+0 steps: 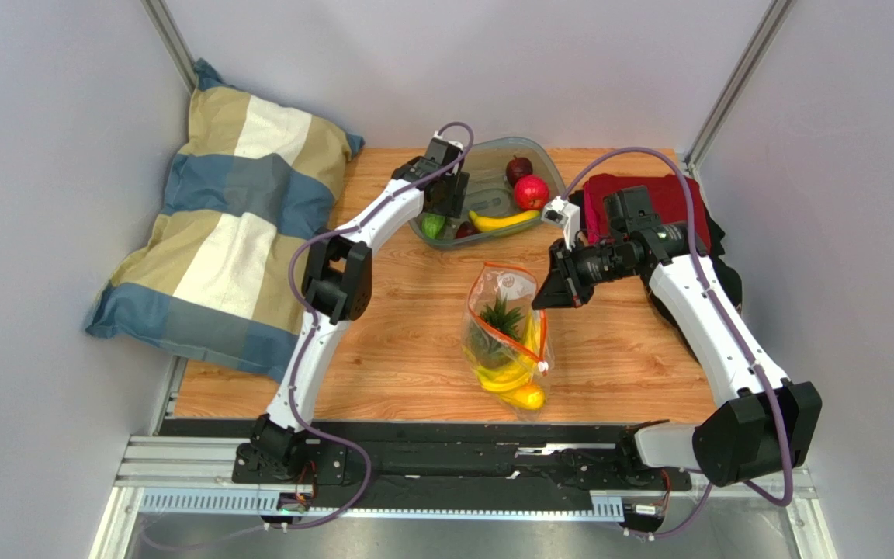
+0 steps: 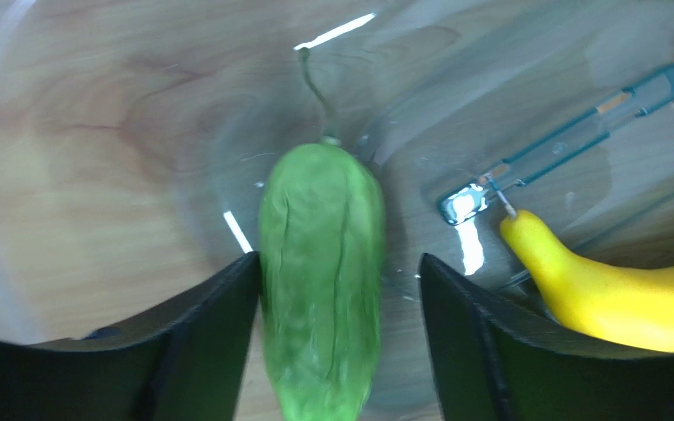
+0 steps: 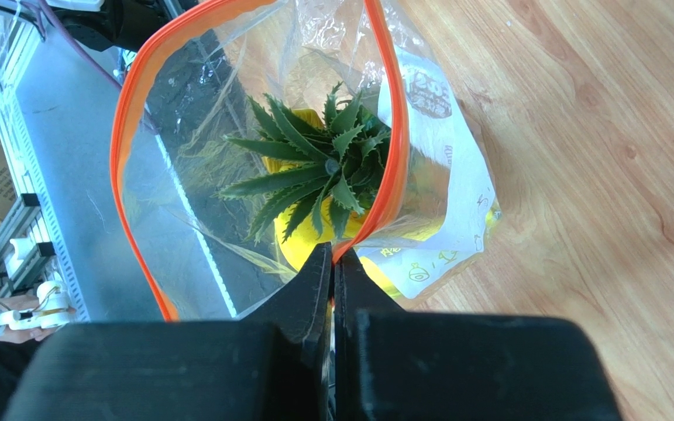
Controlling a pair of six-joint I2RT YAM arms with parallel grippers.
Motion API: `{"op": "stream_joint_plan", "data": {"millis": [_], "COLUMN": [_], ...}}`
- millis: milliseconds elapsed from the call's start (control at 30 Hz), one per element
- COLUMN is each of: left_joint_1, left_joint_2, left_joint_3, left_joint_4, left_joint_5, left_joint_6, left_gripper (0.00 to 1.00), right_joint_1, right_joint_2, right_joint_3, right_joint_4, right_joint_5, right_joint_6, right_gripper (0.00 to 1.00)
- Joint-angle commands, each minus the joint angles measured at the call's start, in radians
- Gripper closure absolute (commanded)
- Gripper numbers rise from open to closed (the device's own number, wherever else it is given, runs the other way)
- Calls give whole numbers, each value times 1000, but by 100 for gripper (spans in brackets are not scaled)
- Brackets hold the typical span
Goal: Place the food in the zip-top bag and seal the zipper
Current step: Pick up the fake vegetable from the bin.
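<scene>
Grey walls on three sides and a wooden surface (image 1: 405,361) in the middle, with a striped pillow (image 1: 224,233) slumped off its left edge.

The left arm reaches forward and bends in towards the grey-green tray (image 1: 481,175) at the far edge, wrist tipped down into it. The left end effector (image 2: 340,267) is open, its jaws standing either side of the green cucumber (image 2: 318,219). The left jaw looks to be right at the skin and the right one has a gap, so nothing is gripped. A yellow banana (image 2: 613,303) lies just to the right of it in the tray, and two red round fruits (image 1: 531,192) sit at the tray's right end.

Nearer the middle, the zip-top bag (image 1: 508,332) lies on the wood with its mouth facing the tray. A pineapple (image 3: 323,175) and yellow bananas (image 1: 504,379) are inside. The right end effector (image 3: 333,263) is closed tight on the orange-red zipper (image 3: 121,158) at the right side of the mouth, holding it gaping open. The right arm comes in from the right, forearm roughly level.

There's bare wood between the left arm and the bag. On the right, a red cloth (image 1: 638,192) sits behind the right arm, close to the wall.
</scene>
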Motion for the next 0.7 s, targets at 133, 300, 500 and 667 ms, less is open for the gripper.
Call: {"op": "stream_joint_plan", "data": {"millis": [133, 300, 500, 667], "left_joint_1": [3, 3, 6, 6], "left_joint_2": [12, -26, -326, -575], "left_joint_3": [63, 42, -182, -291], "left_joint_4": [-19, -27, 272, 471], "left_joint_5": [180, 215, 283, 496], "left_joint_6": [-48, -59, -30, 59], "left_gripper": [48, 71, 84, 97], "right_joint_1": [-4, -2, -2, -2], "right_joint_2": [8, 40, 58, 68], "right_joint_3": [63, 82, 82, 97], "right_joint_4": [44, 39, 18, 6], "right_joint_5": [-49, -57, -84, -98], "right_joint_6": [-65, -86, -132, -140], "right_gripper": [100, 100, 100, 100]}}
